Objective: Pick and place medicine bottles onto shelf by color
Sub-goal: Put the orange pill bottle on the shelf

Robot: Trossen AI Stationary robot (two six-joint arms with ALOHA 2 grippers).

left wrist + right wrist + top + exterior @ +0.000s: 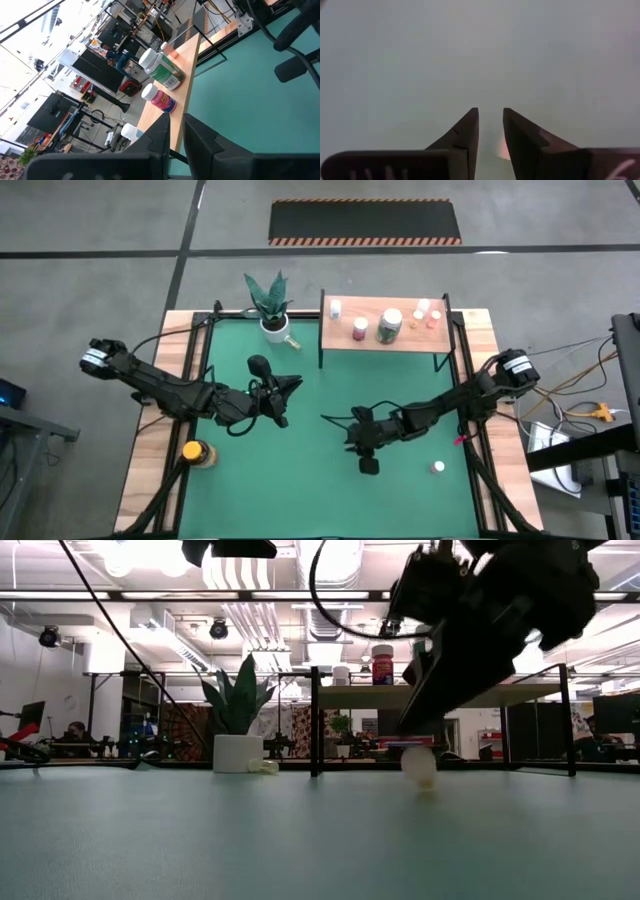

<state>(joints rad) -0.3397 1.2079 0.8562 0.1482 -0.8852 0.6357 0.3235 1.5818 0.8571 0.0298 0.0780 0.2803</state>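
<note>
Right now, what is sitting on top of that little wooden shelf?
The shelf carries several medicine bottles: a pink one, a larger green-labelled one, and small white-capped ones near its far edge. Their exact number is unclear.

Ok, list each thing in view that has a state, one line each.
Left gripper: shut, empty, above the mat.
Right gripper: low over the mat, fingers narrow, grip unclear.
Shelf: upright, holding several bottles.
Green bottle: upright on shelf, capped.
Pink bottle: upright on shelf, capped.
Yellow-capped bottle: on the mat, at its left edge.
Small white bottle: on the mat.
</note>
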